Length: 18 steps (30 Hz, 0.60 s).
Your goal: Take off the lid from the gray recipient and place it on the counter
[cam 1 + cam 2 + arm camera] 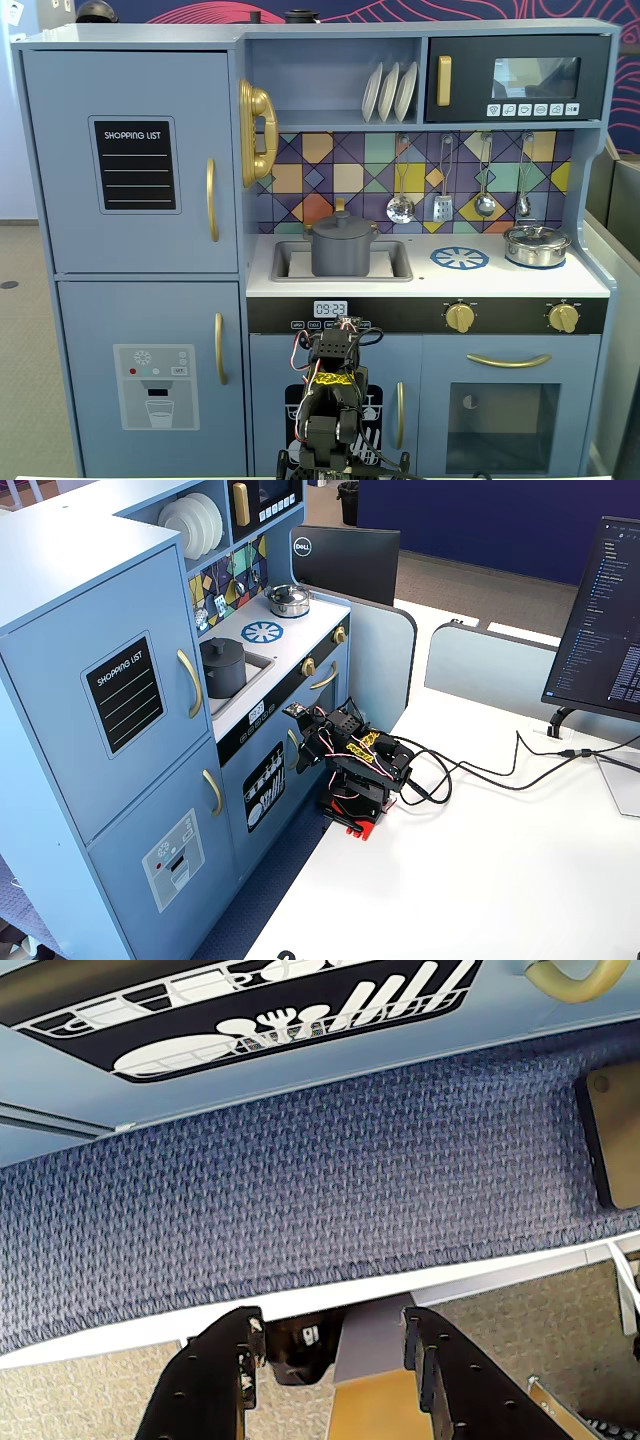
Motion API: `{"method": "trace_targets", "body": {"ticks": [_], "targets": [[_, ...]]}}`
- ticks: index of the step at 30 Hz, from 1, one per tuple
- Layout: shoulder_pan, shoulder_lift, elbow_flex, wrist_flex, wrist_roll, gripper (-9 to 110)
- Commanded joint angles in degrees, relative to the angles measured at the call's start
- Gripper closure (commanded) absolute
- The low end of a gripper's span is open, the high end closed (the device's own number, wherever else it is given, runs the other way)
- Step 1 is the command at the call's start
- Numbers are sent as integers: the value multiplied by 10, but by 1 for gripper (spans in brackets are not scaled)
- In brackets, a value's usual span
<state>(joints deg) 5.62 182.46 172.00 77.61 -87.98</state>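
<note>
The gray recipient (pixel 343 250) stands in the sink recess of the toy kitchen, with the dark-gray lid (pixel 342 224) and its knob on top. Both also show in the other fixed view, the pot (pixel 222 670) and the lid (pixel 219 646). The pale counter (pixel 480 280) with the blue burner mark (pixel 459 258) lies to the right of the sink. My arm (pixel 334 395) is folded low in front of the kitchen, far below the pot. My gripper (pixel 332 1330) points down over the table edge, open and empty.
A shiny silver pot (pixel 536 244) stands at the counter's right end. Utensils (pixel 440 200) hang above the counter. Blue carpet (pixel 300 1190) lies between the white table (pixel 480 880) and the kitchen. Cables (pixel 480 770) and a monitor (pixel 600 620) are to the right of the arm.
</note>
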Motion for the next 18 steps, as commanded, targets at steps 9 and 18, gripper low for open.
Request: {"method": "trace_targets", "body": {"ticks": [9, 18], "targets": [[3, -3, 0, 100, 11, 101], [5, -11, -47, 6, 31, 101]]}}
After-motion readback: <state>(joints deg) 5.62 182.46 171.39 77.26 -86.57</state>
